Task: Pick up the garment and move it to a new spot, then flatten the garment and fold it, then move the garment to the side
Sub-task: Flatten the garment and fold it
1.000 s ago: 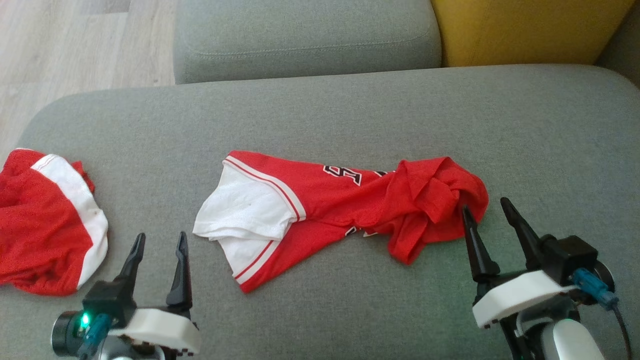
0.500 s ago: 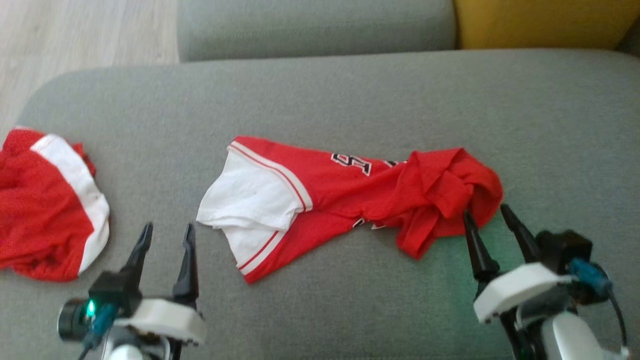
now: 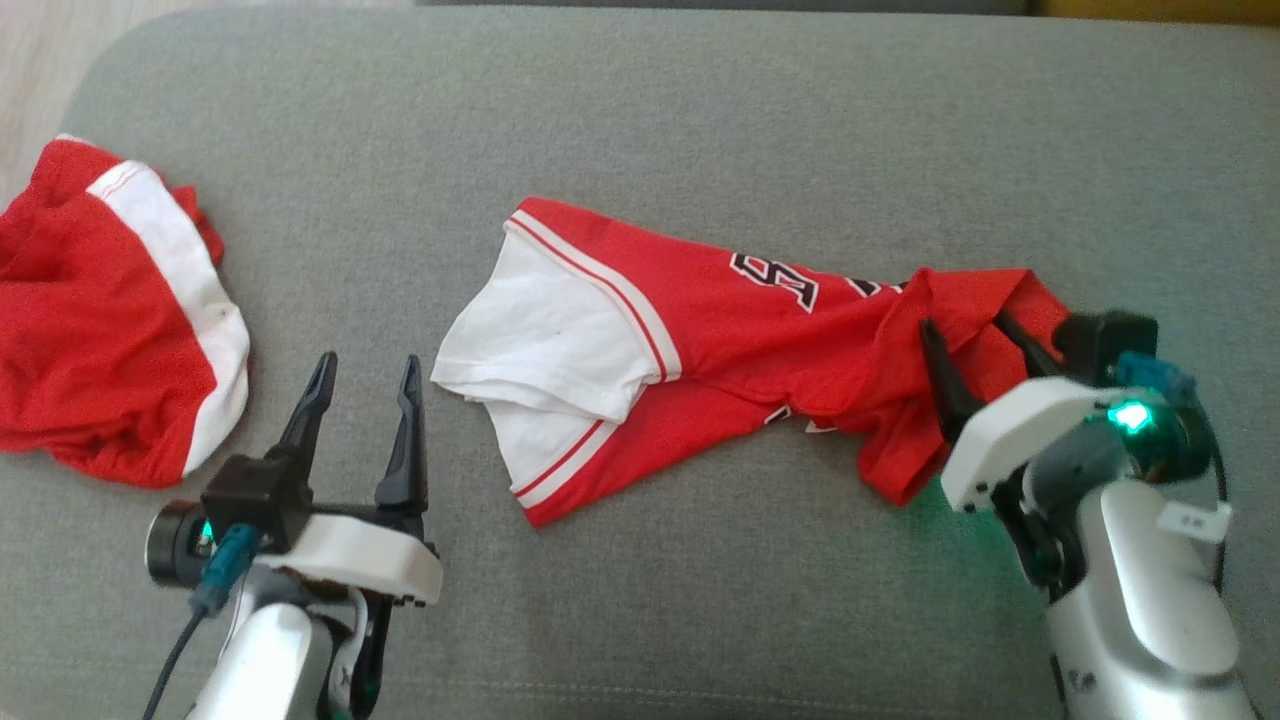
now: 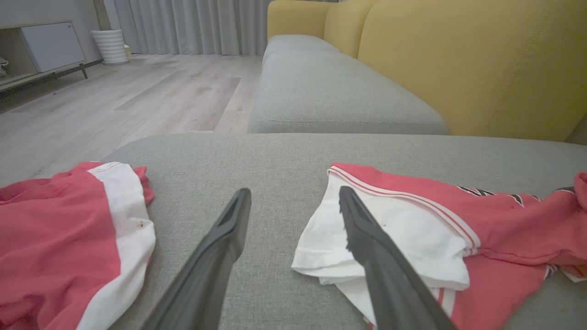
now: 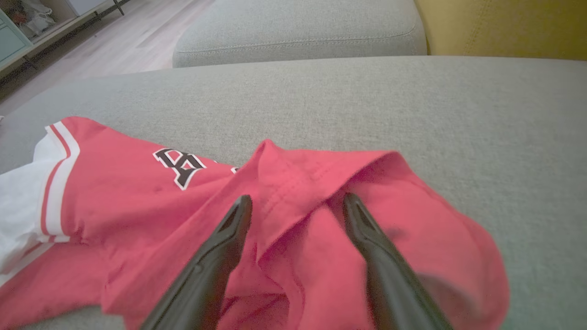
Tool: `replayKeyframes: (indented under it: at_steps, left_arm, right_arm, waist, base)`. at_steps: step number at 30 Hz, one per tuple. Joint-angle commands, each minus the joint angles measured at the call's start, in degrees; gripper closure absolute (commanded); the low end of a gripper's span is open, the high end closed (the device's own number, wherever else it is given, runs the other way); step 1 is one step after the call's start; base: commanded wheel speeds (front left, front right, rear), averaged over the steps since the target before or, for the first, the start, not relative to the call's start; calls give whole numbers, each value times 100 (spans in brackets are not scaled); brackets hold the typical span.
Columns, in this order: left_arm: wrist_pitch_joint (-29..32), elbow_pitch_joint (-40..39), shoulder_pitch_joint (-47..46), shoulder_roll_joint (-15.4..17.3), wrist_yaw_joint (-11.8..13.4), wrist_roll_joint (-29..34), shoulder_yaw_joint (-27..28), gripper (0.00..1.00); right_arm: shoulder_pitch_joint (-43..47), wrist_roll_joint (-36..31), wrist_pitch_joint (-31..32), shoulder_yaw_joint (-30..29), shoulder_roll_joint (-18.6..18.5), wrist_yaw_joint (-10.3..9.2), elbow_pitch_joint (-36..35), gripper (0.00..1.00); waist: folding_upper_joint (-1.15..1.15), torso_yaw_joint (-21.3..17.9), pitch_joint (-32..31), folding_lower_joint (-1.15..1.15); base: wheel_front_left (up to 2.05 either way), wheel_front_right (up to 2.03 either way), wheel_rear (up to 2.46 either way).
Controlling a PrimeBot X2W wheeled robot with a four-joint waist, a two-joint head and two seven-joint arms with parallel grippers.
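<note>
The red-and-white mesh jersey garment is seen lying stretched out and partly crumpled on the broad grey fabric sofa cushion, between the 2 grippers. The right gripper is held with its 2 dark fingers spread wide apart, and nothing is clamped between them. Its fingertips are placed over the bunched red end of the garment, and a raised fold of red cloth is seen in the gap between the fingers in the right wrist view; whether the cloth is pressed by the tips cannot be told. The garment's black-and-white lettering is found ahead and to the left of this gripper.

The left gripper is likewise held with its fingers apart and nothing gripped. It is placed over bare cushion, and the garment's white end, edged with red and white stripes, is found just beside its right finger. A second red garment with a white band is seen to the left of this gripper, on the same cushion. Ahead of the left gripper, a yellow upholstered backrest and a pale wooden floor are shown.
</note>
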Motion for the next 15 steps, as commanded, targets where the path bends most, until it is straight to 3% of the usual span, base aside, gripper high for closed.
replayKeyframes:
  at_steps: [1, 2, 4, 7, 15]
  left_arm:
    - [-73, -165, -302, 29, -15, 75, 258, 0]
    - [-74, -168, -314, 13, -25, 89, 277, 0]
    - [-74, -177, -324, -21, -42, 113, 323, 0]
    - [-75, -196, -311, -61, -70, 153, 394, 0]
    - [-76, -244, -242, -136, -136, 245, 558, 0]
  right_arm:
    - [-295, 45, 4, 158, -10, 43, -175, 0]
    - [-343, 47, -1, 190, -10, 43, -171, 0]
    - [-399, 47, -35, 231, -10, 43, -197, 49]
    - [-386, 23, -105, 279, -9, 43, -330, 100]
    - [-53, 188, -15, 238, -217, 43, -1049, 100]
  waist:
    - [0, 32, 46, -1]
    - [0, 34, 60, -1]
    - [0, 27, 79, -1]
    - [0, -7, 80, -1]
    - [0, -183, 37, -1]
  base:
    - [0, 0, 0]
    - [0, 0, 0]
    - [0, 0, 0]
    - [0, 0, 0]
    - [0, 0, 0]
